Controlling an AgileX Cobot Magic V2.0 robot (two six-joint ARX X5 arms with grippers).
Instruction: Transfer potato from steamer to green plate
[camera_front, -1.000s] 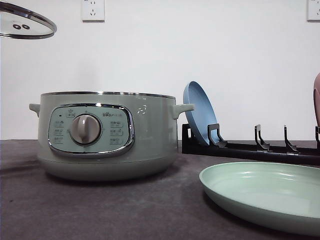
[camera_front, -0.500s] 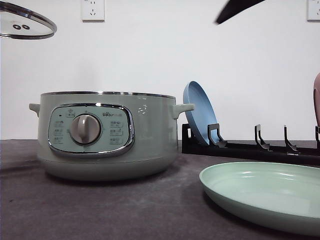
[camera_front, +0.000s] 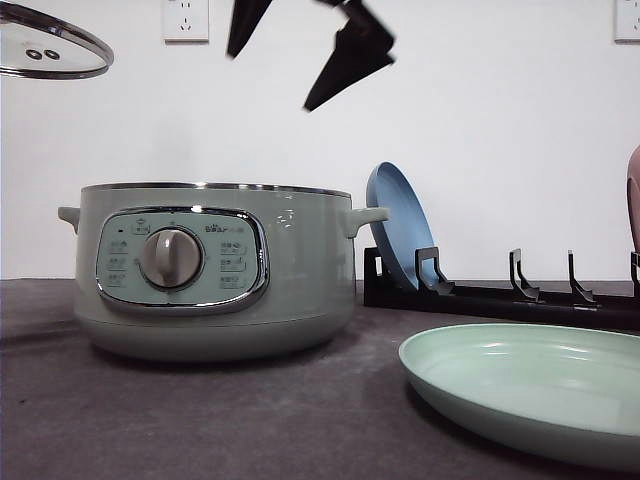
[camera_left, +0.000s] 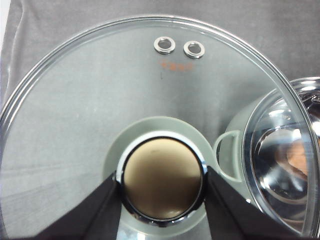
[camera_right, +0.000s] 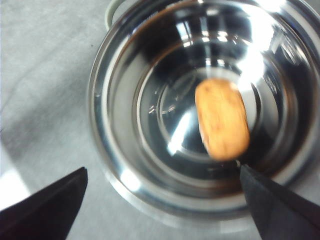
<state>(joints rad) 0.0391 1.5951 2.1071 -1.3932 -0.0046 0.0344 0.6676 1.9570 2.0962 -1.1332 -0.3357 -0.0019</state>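
The potato (camera_right: 221, 118), an orange-brown oblong lump, lies in the shiny steel bowl of the steamer (camera_front: 210, 270), which stands uncovered at the table's left. My right gripper (camera_front: 270, 80) hangs open above the pot's mouth with nothing between its fingers; in its wrist view the right gripper (camera_right: 164, 171) looks straight down into the bowl, well above the potato. My left gripper (camera_left: 162, 176) is shut on the knob of the glass lid (camera_front: 50, 45), holding it high and to the left of the pot. The green plate (camera_front: 530, 390) lies at the front right.
A blue plate (camera_front: 400, 225) stands upright in a black dish rack (camera_front: 500, 295) behind the green plate, right of the steamer. A brownish object (camera_front: 634, 195) pokes in at the right edge. Dark table surface (camera_front: 250, 420) stretches in front of the pot.
My right gripper has come in from the upper right and moved left until it hangs over the steamer. The lid, pot and plates have not moved.
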